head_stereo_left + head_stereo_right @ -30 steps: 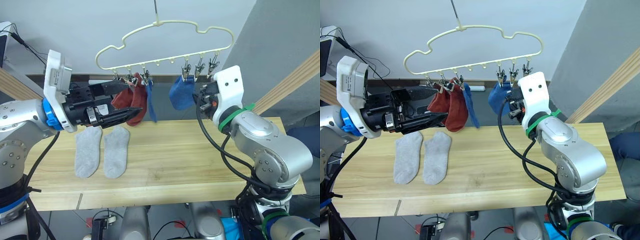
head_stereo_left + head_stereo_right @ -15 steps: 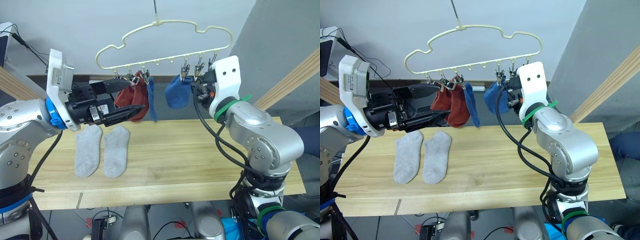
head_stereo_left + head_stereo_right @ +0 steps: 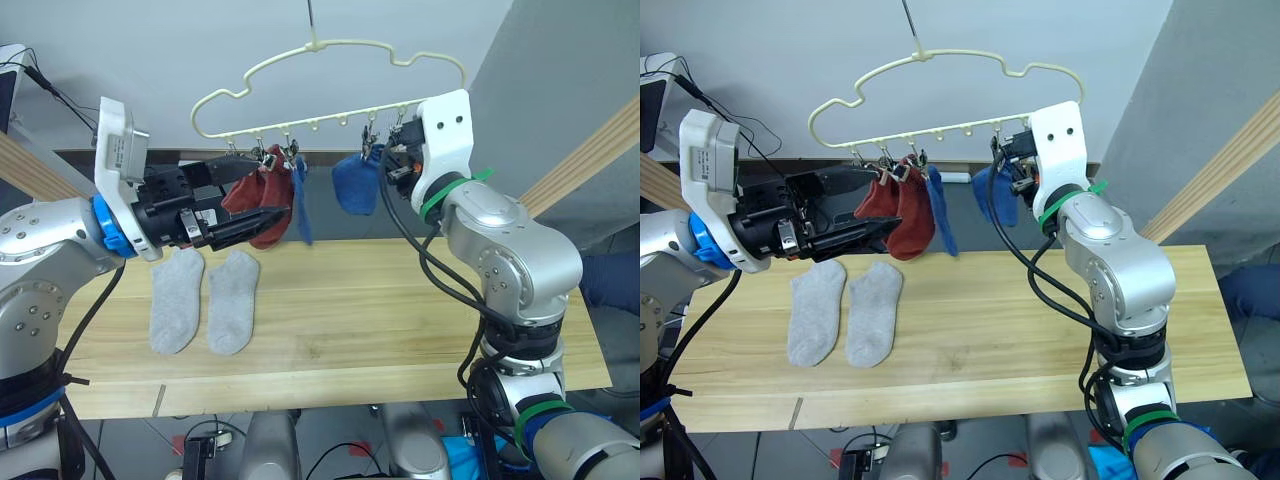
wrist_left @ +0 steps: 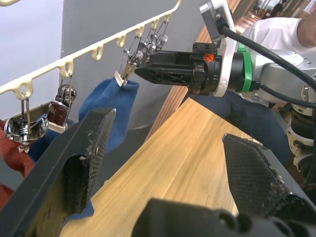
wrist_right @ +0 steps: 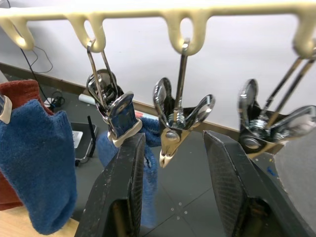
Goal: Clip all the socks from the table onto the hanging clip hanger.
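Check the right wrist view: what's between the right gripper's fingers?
An empty metal clip hangs in the gap of the open right gripper. The neighbouring clip beside it holds a blue sock.

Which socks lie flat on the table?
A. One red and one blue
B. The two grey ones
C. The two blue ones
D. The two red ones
B: the two grey socks lie side by side on the table, while red and blue ones hang from the hanger.

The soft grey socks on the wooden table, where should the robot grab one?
Take the nearer light grey knit sock by its cuff end, coming straight down from above. It lies flat on the yellowish wood plank table, cuff away from the robot, with bare wood around that end.
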